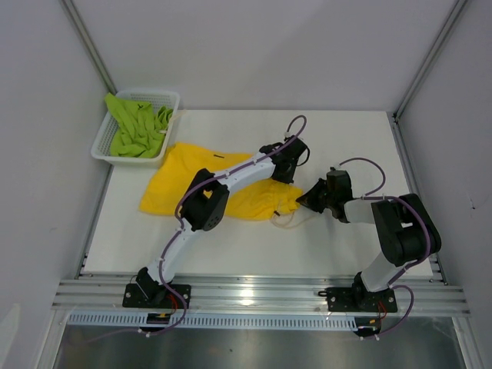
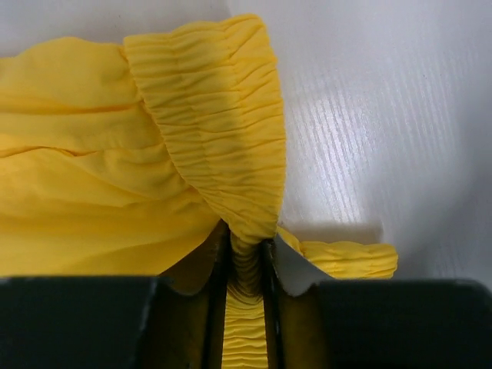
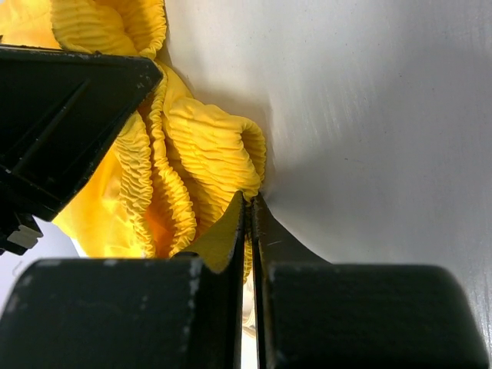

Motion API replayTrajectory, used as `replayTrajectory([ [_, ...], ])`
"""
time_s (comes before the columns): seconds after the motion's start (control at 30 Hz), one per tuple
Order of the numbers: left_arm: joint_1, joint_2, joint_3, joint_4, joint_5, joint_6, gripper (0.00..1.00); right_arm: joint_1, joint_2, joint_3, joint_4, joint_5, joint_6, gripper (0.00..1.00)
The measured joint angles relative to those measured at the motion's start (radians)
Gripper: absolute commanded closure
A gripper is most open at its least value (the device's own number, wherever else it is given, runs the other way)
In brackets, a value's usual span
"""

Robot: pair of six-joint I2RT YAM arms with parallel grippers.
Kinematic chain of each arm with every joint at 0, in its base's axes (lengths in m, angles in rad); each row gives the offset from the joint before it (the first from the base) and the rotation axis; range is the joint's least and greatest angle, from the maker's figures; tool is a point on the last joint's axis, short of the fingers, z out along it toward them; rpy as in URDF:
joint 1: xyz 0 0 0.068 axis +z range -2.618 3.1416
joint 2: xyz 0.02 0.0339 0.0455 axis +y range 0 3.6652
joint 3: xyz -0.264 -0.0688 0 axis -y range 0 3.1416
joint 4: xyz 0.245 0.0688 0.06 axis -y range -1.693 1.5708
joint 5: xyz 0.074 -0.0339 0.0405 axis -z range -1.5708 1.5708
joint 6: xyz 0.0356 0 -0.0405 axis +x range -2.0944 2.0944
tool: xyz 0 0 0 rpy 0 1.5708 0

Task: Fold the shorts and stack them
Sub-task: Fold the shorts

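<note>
On the white table (image 1: 346, 146), the yellow shorts (image 1: 200, 181) lie spread out left of centre, and I'm holding them at their right edge with both arms. Left gripper (image 2: 246, 252): clamped tight on the gathered waistband (image 2: 223, 115), fabric squeezed between the fingers. Right gripper (image 3: 250, 211): jaws nearly together, pinching a yellow fold of that same band close by. Far left corner, the green shorts (image 1: 138, 127) sit crumpled in the basket (image 1: 157, 96), just beside the yellow pair.

Laboratory robot cell. A white table (image 1: 346, 146) stands between plain grey panels (image 1: 254, 46). An aluminium rail (image 1: 261, 292) edges its near side.
</note>
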Motion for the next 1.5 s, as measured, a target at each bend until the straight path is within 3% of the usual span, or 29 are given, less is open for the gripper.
replayTrajectory([
  [0.07, 0.000, 0.000, -0.005, 0.009, 0.002, 0.002, 1.00, 0.000, 0.002, 0.006, -0.006, 0.001, 0.000, 1.00],
  [0.2, 0.000, 0.000, -0.009, 0.017, 0.010, 0.016, 0.99, 0.000, 0.002, 0.014, -0.020, 0.006, 0.000, 1.00],
  [0.23, 0.000, -0.002, -0.013, 0.021, 0.011, 0.018, 0.90, 0.001, 0.002, 0.014, -0.021, 0.007, 0.000, 1.00],
  [0.27, 0.000, -0.003, -0.016, 0.024, 0.013, 0.021, 0.62, 0.002, 0.002, 0.015, -0.021, 0.009, 0.000, 1.00],
  [0.3, 0.000, -0.004, -0.019, 0.027, 0.014, 0.029, 0.52, 0.002, 0.002, 0.015, -0.021, 0.010, 0.000, 1.00],
  [0.37, -0.001, -0.005, -0.021, 0.038, 0.026, 0.025, 0.35, 0.002, 0.002, 0.015, -0.021, 0.010, 0.000, 1.00],
  [0.47, -0.003, -0.005, -0.022, 0.044, 0.037, 0.021, 0.26, 0.004, 0.002, 0.016, -0.021, 0.011, 0.000, 1.00],
  [0.73, -0.008, -0.010, -0.022, 0.042, 0.022, 0.008, 0.23, 0.004, 0.002, 0.016, -0.021, 0.016, 0.000, 1.00],
  [0.97, -0.018, -0.011, -0.008, -0.016, -0.095, -0.003, 0.23, 0.005, 0.002, 0.016, -0.020, 0.016, 0.003, 1.00],
  [1.03, -0.020, -0.011, 0.011, -0.039, -0.126, -0.003, 0.27, 0.006, 0.002, 0.016, -0.019, 0.016, 0.003, 1.00],
  [1.17, -0.025, -0.005, 0.059, -0.071, -0.171, -0.001, 0.46, 0.011, 0.001, 0.014, -0.016, 0.017, 0.008, 1.00],
  [1.27, -0.030, 0.006, 0.073, -0.074, -0.176, 0.005, 0.54, 0.013, 0.001, 0.014, -0.016, 0.018, 0.010, 1.00],
  [1.37, -0.034, 0.025, 0.072, -0.076, -0.170, 0.009, 0.51, 0.014, 0.001, 0.014, -0.017, 0.021, 0.010, 1.00],
  [1.43, -0.037, 0.031, 0.057, -0.070, -0.163, 0.010, 0.39, 0.015, 0.001, 0.014, -0.018, 0.021, 0.010, 1.00],
  [1.5, -0.037, 0.031, 0.043, -0.066, -0.159, 0.018, 0.34, 0.015, 0.001, 0.016, -0.020, 0.021, 0.010, 1.00],
])
